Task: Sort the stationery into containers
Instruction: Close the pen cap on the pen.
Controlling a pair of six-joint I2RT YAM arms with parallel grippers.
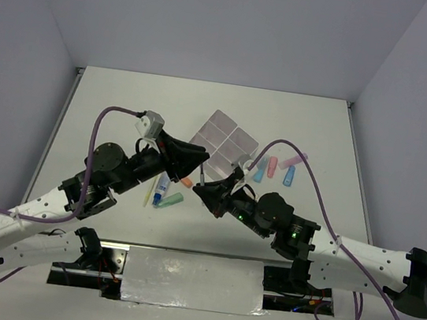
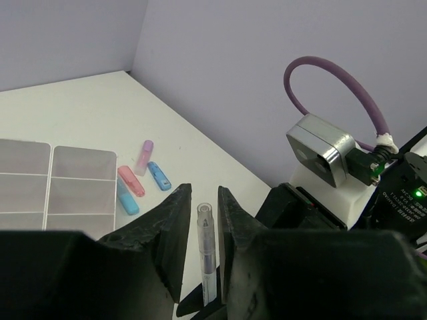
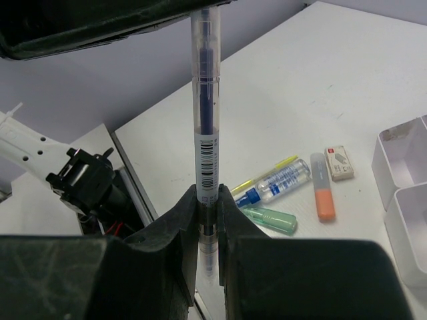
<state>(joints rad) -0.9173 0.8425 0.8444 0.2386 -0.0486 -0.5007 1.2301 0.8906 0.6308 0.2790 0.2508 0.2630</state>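
Note:
A clear pen with a dark refill (image 3: 206,127) is held in the air between my two grippers; it also shows in the top view (image 1: 201,176) and the left wrist view (image 2: 205,247). My right gripper (image 3: 208,197) is shut on its lower barrel. My left gripper (image 2: 202,200) has its jaws around the pen's other end, with a gap on each side. The white compartment box (image 1: 224,139) lies just behind the grippers and looks empty. A yellow pen (image 3: 267,173), a blue-capped tube (image 3: 280,182), a green highlighter (image 3: 270,219), an orange highlighter (image 3: 322,188) and an eraser (image 3: 339,163) lie on the table.
Right of the box (image 2: 50,180) lie a purple highlighter (image 2: 144,157), a blue one (image 2: 159,176), a pink one (image 2: 131,181) and a light blue one (image 2: 127,200). The right arm's wrist camera and purple cable (image 2: 327,157) sit close to my left gripper.

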